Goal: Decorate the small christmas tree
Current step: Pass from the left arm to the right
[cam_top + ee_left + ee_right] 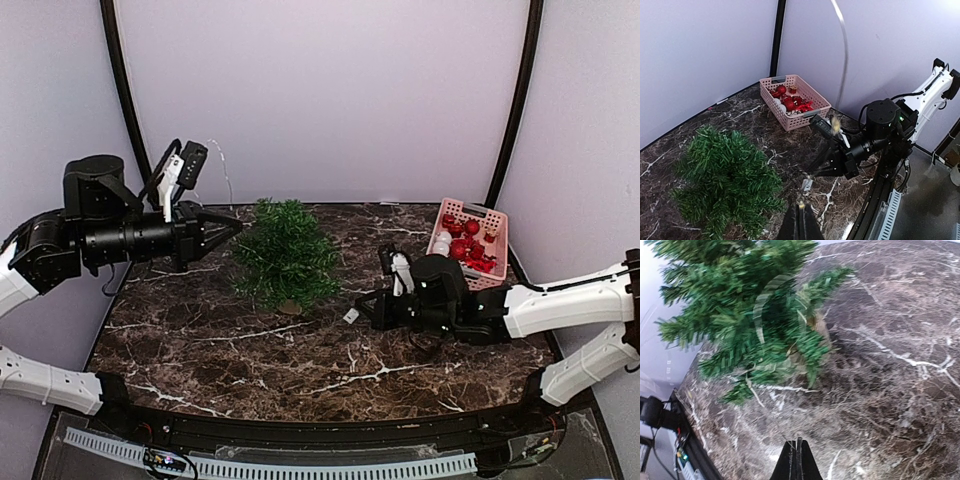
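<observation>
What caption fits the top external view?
Left tool and right tool, both shut, flank the small christmas tree; pink basket far right.

So there's a pink plastic basket (482, 211) parked on a dark brown marble-look table (250, 355) with white veining. It's loaded with red ornaments (470, 246), plus a couple of white ones (441, 241) at its near end. Right behind the basket a curved black pole (513, 110) runs up a pale lilac backdrop (330, 100). Well off from the basket, at the right gripper's fingertips, hangs a little white tag-looking thing (351, 315), too small to make out. Far from the basket, along the table's near edge, there's a white perforated strip (300, 467).
</observation>
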{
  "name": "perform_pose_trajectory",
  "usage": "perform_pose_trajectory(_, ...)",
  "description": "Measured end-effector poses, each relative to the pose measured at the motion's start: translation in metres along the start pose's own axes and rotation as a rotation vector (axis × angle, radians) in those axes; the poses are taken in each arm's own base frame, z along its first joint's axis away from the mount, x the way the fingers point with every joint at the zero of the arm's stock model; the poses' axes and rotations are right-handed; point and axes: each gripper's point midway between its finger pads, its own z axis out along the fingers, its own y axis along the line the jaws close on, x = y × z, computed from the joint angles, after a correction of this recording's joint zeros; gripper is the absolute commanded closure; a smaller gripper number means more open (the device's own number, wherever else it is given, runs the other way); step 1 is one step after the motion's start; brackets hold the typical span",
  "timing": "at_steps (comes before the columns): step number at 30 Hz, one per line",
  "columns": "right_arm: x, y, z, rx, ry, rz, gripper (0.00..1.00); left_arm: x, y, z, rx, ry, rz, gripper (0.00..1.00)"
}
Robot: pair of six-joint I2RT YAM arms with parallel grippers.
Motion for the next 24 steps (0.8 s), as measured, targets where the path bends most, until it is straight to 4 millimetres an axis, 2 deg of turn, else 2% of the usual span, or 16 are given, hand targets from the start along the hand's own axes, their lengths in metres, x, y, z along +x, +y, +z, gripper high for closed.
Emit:
perform_pose_trajectory(6, 0.006, 0.019, -0.011, -0.082, 0.081, -0.019, 1.00, 0.020, -0.016, 0.026, 0.106, 0.074, -0.002, 1.00)
perform_pose_trajectory(12, 0.025, 0.032, -0.018, -0.148, 0.171, -0.026, 1.00, 0.061, -0.023, 0.044, 0.171, 0.180, -0.035, 1.00)
perform_pose_trajectory(17, 0.035, 0.034, -0.020, -0.154, 0.199, -0.010, 1.00, 0.089, -0.015, 0.043, 0.140, 0.232, -0.076, 1.00)
perform_pose_trajectory(24, 0.043, 0.015, -0.020, -0.079, 0.179, 0.068, 1.00, 0.137, 0.004, 0.034, 0.047, 0.316, -0.155, 1.00)
